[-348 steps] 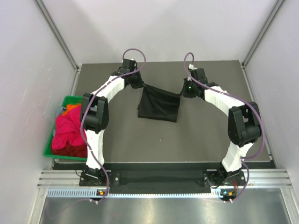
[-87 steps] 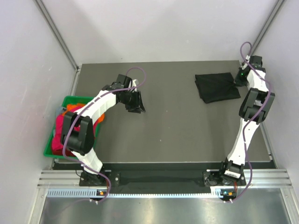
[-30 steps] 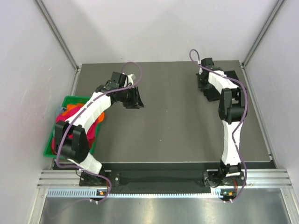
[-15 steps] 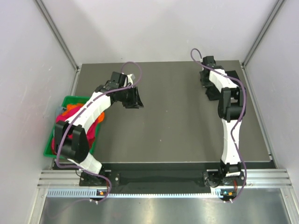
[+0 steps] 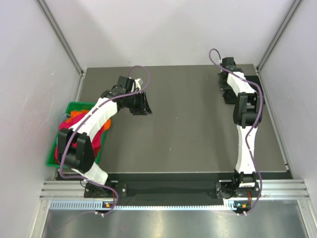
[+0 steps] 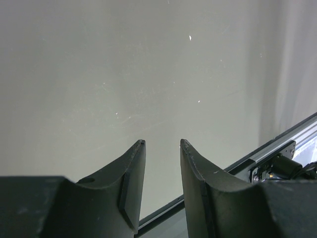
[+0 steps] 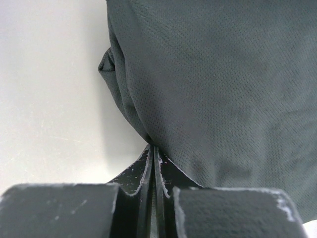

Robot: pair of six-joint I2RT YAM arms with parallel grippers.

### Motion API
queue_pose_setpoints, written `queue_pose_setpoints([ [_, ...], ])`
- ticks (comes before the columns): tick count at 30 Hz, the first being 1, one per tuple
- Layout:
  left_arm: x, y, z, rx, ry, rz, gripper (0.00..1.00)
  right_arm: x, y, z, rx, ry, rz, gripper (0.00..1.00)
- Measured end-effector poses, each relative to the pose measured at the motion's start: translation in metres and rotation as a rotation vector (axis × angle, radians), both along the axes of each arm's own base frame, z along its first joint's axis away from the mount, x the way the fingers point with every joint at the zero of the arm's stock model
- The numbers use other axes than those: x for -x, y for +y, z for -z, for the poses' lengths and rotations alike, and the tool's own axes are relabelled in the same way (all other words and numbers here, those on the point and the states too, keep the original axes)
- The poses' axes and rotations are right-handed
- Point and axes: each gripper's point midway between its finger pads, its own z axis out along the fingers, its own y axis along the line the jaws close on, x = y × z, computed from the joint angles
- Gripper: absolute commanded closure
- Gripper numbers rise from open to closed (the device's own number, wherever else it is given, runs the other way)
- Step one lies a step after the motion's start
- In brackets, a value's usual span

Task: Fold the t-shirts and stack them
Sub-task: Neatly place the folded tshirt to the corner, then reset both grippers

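Right tool (image 7: 154,148), jaws pressed together, apparently pinching the edge of the folded plain black cloth t-shirt (image 7: 223,74) at the far right corner of the dark grey surface (image 5: 188,139). Left tool (image 6: 162,144), jaws parted, empty. Magenta and orange cloth shirts (image 5: 74,115) await folding in the green plastic bin (image 5: 52,159) off the left edge. No legible writing.

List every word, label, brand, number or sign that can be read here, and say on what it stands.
No text can be read in any view. The black t-shirt, the green bin and the table show no legible word, label, number or sign.
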Motion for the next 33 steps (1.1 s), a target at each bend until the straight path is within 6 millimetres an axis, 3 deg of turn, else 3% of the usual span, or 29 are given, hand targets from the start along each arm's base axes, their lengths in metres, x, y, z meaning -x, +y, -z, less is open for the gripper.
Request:
queue_pose_setpoints([
  [5,0.0,0.0,0.0,0.001,0.001,0.0,0.61,0.003,0.004,0.001,-0.003,-0.011,-0.009,1.0],
  [16,-0.001,0.0,0.0,-0.003,-0.002,-0.003,0.6,0.04,0.027,0.002,-0.084,0.035,-0.034,0.98],
  [20,-0.002,0.002,-0.001,-0.012,-0.006,-0.011,0.6,0.065,0.038,-0.005,-0.14,0.075,-0.042,0.93],
  [21,-0.003,0.002,-0.003,-0.011,-0.01,-0.011,0.6,0.07,0.043,-0.011,-0.16,0.075,-0.043,0.88],
  [25,-0.012,-0.003,-0.03,0.021,-0.072,-0.007,0.58,0.093,0.072,-0.062,-0.279,0.002,-0.049,0.71],
  [28,-0.013,-0.004,-0.066,0.057,-0.167,-0.007,0.56,0.129,0.102,-0.125,-0.397,-0.113,-0.088,0.58],
  [29,-0.013,-0.003,-0.079,0.067,-0.204,-0.01,0.55,0.144,0.112,-0.146,-0.438,-0.152,-0.107,0.47],
  [31,-0.009,0.002,-0.113,0.089,-0.308,-0.023,0.46,0.174,0.129,-0.187,-0.517,-0.237,-0.15,0.32],
  [32,-0.005,0.005,-0.127,0.095,-0.35,-0.028,0.41,0.189,0.135,-0.206,-0.554,-0.279,-0.174,0.01],
  [33,-0.002,0.008,-0.141,0.1,-0.396,-0.038,0.2,0.203,0.141,-0.221,-0.589,-0.312,-0.194,0.0],
])
